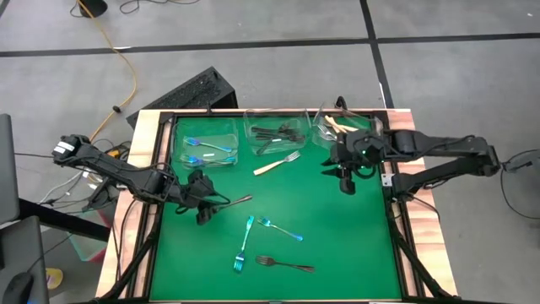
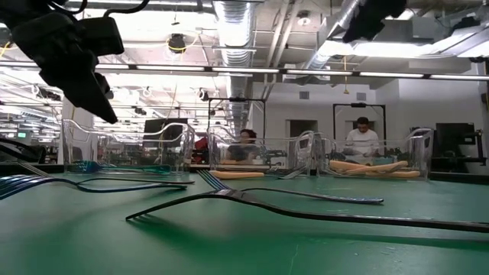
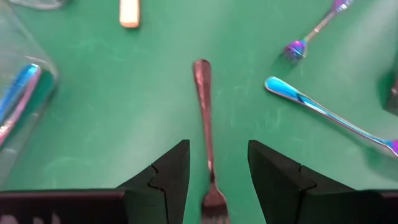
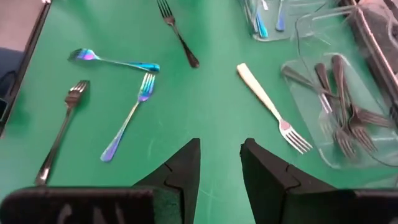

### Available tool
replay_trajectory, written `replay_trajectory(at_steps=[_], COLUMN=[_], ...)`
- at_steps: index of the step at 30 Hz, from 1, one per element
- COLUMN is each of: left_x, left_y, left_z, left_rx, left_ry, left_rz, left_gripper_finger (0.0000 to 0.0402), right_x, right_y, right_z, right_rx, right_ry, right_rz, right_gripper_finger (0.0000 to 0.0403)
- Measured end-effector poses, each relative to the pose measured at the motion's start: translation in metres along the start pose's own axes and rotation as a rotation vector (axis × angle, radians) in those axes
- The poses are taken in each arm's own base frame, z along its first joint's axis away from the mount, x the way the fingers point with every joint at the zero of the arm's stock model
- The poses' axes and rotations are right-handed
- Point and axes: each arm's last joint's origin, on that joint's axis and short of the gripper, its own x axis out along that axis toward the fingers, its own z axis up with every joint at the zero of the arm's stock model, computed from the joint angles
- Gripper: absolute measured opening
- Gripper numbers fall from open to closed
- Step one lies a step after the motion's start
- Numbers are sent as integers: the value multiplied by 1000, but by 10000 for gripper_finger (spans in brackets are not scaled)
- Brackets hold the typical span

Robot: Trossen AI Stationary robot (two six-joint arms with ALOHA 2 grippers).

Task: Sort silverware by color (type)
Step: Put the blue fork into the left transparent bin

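A dark fork (image 3: 204, 118) lies flat on the green mat (image 1: 337, 245). My left gripper (image 3: 217, 146) hovers over the fork's tine end, open, one finger on either side, apart from it; in the high view it is at the mat's left (image 1: 211, 205). My right gripper (image 4: 221, 143) hangs open and empty above the mat's far right (image 1: 346, 179). A cream-handled fork (image 1: 277, 163), two blue forks (image 1: 245, 242) (image 1: 281, 228) and another dark fork (image 1: 284, 264) also lie loose on the mat.
Three clear tubs stand along the far edge: blue forks in the left one (image 1: 207, 150), dark forks in the middle one (image 1: 278, 135), cream forks in the right one (image 1: 333, 127). A wooden frame (image 1: 139, 194) borders the mat. People sit in the room beyond (image 2: 359, 137).
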Motion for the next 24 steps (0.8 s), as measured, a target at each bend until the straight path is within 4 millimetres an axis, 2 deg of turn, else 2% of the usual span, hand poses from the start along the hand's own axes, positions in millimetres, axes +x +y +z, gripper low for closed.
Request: replay_trajectory(at_steps=[4, 13, 24], left_x=[0, 4, 34], left_y=[1, -1, -16], left_z=[1, 1, -11], left_rx=[-1, 32, 74], left_ry=[-21, -9, 95], left_rz=[27, 20, 52], left_gripper_finger=[145, 145, 145], right_x=[8, 9, 9], right_y=[0, 6, 12], right_z=[-3, 3, 2], right_rx=[1, -2, -7], right_ry=[-31, -86, -84], right_rz=[0, 23, 46], right_gripper_finger=[136, 136, 136])
